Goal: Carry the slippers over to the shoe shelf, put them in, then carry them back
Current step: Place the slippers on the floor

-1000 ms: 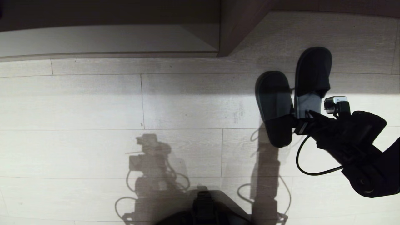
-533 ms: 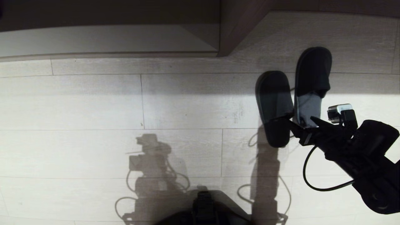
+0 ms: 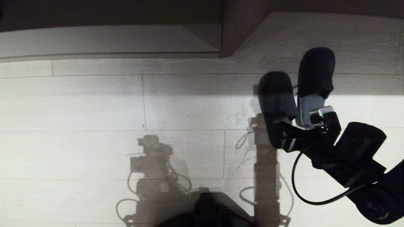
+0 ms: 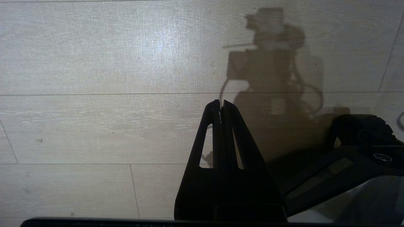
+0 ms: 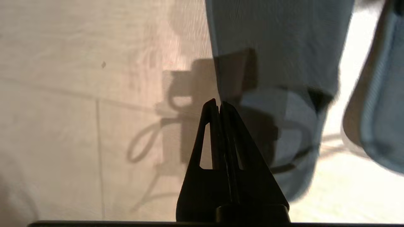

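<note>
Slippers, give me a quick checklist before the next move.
1. Slippers side by side on the floor: ok.
2. Right gripper holding a slipper: not ok; it is shut on nothing, with its tip at one slipper's edge.
3. Shelf in view beyond the slippers: ok.
4. Left gripper shut over bare floor, away from the slippers: ok.
5. Cable clear of the slippers: cannot tell.

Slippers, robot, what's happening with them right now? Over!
Right gripper shut empty, above the left slipper's heel. Left gripper shut, parked over bare floor. Slippers side by side on the floor, outside the shoe shelf. Nothing blocking.
</note>
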Controlling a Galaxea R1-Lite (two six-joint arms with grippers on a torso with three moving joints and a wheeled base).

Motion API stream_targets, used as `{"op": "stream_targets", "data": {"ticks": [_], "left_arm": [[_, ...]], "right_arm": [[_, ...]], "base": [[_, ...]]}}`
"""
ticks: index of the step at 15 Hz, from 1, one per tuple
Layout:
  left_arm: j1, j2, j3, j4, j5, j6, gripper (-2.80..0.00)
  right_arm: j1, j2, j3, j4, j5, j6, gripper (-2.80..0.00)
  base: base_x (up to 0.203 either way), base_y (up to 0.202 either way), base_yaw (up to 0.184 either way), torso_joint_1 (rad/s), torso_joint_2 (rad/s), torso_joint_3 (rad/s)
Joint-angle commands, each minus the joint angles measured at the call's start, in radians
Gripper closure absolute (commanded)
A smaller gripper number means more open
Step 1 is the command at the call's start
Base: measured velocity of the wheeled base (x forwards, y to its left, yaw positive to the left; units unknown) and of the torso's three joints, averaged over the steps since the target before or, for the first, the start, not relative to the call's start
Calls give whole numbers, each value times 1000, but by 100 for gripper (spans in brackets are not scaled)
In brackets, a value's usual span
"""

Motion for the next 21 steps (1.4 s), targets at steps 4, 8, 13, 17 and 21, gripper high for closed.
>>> {"op": "stream_targets", "data": {"ticks": [4,8,13,17,21], "left_arm": [[0,0,0,0,0,-1,0],[0,0,0,0,0,-1,0],[0,0,0,0,0,-1,0],[0,0,0,0,0,-1,0],[0,0,0,0,0,-1,0]], "right_arm": [[46,162,-224,35,-158,-14,0],[41,234,-369,35,-191,-15,0],[37,294,-561,111,-226,-15,0],[0,327,-677,181,-228,-16,0],[-42,328,-724,198,-228,-22,0]], "base": [[0,0,0,0,0,0],[0,0,0,0,0,0],[0,0,0,0,0,0],[0,0,0,0,0,0],[0,0,0,0,0,0]]}}
